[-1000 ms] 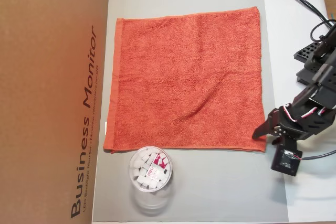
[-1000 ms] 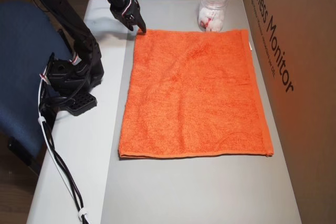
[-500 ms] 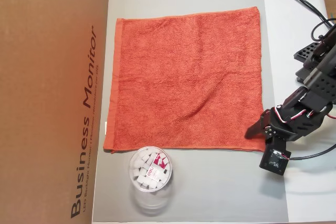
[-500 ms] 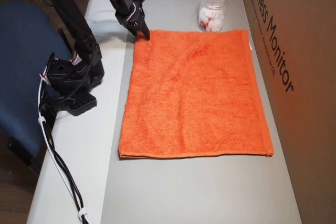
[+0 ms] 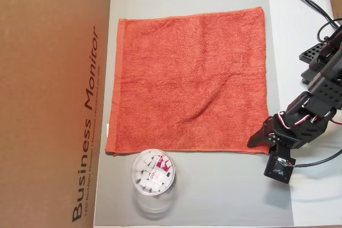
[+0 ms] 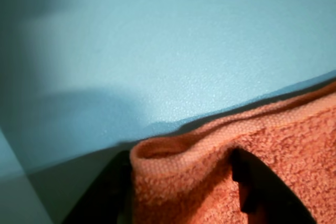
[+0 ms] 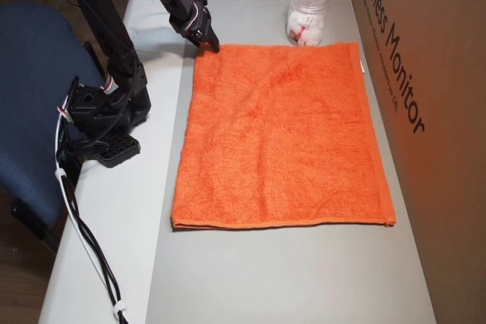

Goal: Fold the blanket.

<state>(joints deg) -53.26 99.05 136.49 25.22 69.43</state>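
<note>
One corner of the flat orange-red terry-cloth blanket (image 5: pixel 189 81) on the grey mat (image 5: pixel 214 196), bunched between the black two-finger gripper (image 5: pixel 255 143), not yet clenched there to start the fold.

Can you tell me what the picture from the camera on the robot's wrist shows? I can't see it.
A corner of the orange-red blanket fills the bottom of the wrist view, its hem bunched up a little off the pale blue-grey mat. One dark claw finger presses into the cloth beside the raised corner.
</note>
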